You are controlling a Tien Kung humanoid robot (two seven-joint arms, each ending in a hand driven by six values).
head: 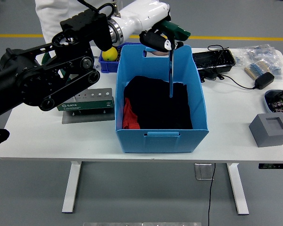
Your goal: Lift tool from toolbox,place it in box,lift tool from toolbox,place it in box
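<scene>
Now the left hand (156, 38) fingers clasp the green-handled tool (171, 66) upright over the blue box (162, 136).

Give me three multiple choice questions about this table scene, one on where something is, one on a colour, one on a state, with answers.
1. Where is the tool held by the left hand?
A. Over the blue box
B. In the tool holder
C. Flat on the table

2. What colour is the tool's handle?
A. Red
B. Green
C. Yellow

3. How does the tool's shaft hang?
A. Level
B. Pointing up
C. Pointing down

Answers: 1 A, the shaft hangs above the dark cloth inside the box. 2 B, the grip in the hand is green. 3 C, the shaft runs down from the hand.
</scene>
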